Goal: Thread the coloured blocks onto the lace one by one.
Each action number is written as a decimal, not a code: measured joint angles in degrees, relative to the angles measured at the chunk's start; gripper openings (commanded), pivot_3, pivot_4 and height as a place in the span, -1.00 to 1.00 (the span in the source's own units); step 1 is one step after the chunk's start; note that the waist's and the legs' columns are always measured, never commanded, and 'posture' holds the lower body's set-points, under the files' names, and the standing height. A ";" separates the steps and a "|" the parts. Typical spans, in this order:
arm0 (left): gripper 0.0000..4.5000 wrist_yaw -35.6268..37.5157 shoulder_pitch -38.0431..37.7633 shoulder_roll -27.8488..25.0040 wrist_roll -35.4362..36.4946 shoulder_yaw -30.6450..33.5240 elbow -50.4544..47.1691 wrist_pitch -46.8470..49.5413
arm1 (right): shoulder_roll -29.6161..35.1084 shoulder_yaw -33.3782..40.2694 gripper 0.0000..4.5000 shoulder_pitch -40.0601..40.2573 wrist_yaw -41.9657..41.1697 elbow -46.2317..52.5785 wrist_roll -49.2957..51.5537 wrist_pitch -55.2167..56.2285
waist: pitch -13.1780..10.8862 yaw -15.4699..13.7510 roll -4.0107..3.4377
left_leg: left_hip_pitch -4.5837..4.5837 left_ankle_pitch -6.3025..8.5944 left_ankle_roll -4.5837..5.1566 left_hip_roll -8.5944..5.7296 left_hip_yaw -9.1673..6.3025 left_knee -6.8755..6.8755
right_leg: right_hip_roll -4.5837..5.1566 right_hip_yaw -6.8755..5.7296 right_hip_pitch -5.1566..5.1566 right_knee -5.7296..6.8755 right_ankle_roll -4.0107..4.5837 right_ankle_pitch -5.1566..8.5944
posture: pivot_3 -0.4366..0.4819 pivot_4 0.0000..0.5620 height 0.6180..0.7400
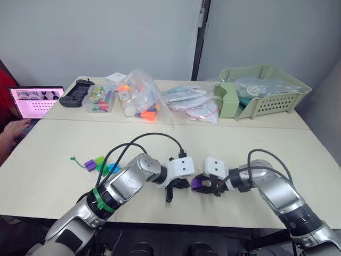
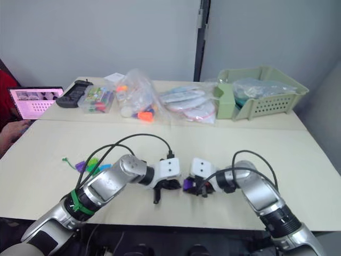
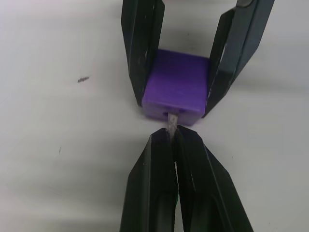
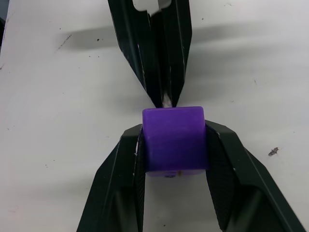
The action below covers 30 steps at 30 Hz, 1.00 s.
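A purple block is clamped between the fingers of my right gripper, just above the table in front of me. My left gripper faces it, shut on the lace's pale tip, which touches a hole in the block's near face. In the left eye view the two grippers meet at the table's front middle, with the purple block between them. To the left lie another purple block, a lime green one, a dark green one and a blue one. The lace's dark green end lies beside them.
Along the far edge stand a green basket, flat plastic bags, a clear bag with orange pieces, a box of markers and a black controller. A laptop and a person's hand are at far left.
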<state>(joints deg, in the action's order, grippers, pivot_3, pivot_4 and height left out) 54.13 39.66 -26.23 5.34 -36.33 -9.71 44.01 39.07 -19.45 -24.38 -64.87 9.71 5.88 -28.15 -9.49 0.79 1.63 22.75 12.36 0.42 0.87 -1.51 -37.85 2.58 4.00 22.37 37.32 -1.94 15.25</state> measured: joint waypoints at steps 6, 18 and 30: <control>-1.00 0.50 -0.01 0.87 -0.53 0.33 0.95 -0.57 | -0.31 0.07 -0.48 -0.02 -0.18 -0.08 -0.05 0.00 | 0.00 -0.02 0.00 | 0.03 0.00 0.00 -0.01 -0.01 0.00 | 0.01 -0.02 -0.02 -0.09 -0.03 -0.02 | -0.05 -0.47 1.00; 0.28 3.20 -1.79 0.19 -0.57 5.85 1.64 -5.55 | -1.13 0.16 -0.48 0.04 0.01 -0.27 -0.19 -0.22 | 0.01 0.09 -0.01 | -0.03 0.00 0.00 0.03 -0.02 0.01 | -0.01 -0.04 -0.06 -0.11 -0.02 -0.02 | -0.05 -0.47 1.00; 0.28 10.63 -4.88 -7.45 1.28 7.25 0.76 -14.22 | -1.73 0.02 -0.48 0.29 0.85 -0.15 -0.14 -0.11 | 0.01 1.32 -0.02 | -0.05 0.00 0.00 0.08 -0.02 0.12 | -0.05 -0.04 -0.05 -0.15 -0.01 -0.01 | -0.05 -0.47 1.00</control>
<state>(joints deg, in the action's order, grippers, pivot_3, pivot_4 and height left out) 64.77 34.78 -33.68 6.62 -29.08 -8.94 29.79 37.34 -19.43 -24.09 -64.02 9.55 5.75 -28.26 -9.48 2.11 1.61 22.70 12.36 0.42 0.95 -1.53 -37.73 2.53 3.96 22.33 37.17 -1.94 15.24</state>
